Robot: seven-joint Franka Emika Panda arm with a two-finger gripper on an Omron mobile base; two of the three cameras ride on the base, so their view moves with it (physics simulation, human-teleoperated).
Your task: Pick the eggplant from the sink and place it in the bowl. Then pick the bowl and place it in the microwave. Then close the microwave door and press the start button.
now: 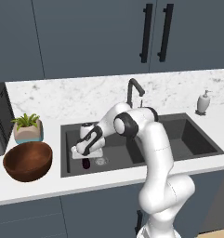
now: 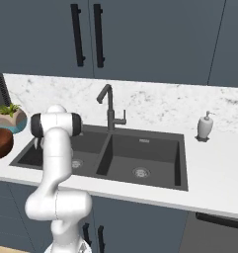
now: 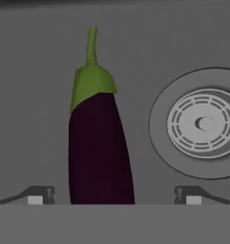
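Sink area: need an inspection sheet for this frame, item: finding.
Surface: white counter with a dark double-basin sink set in it.
Job's things: eggplant lies on the floor of the left basin beside the round steel drain, green stem pointing away from the hand. Wooden bowl sits on the counter left of the sink. Microwave at the far left edge, mostly cut off.
Clutter: potted plant behind the bowl; soap dispenser right of the sink.
Grippers: pincer open, down in the left basin, a fingertip either side of the eggplant, not closed on it.
Cables: nothing seen.
Surroundings: faucet, marble backsplash, dark cabinets above.
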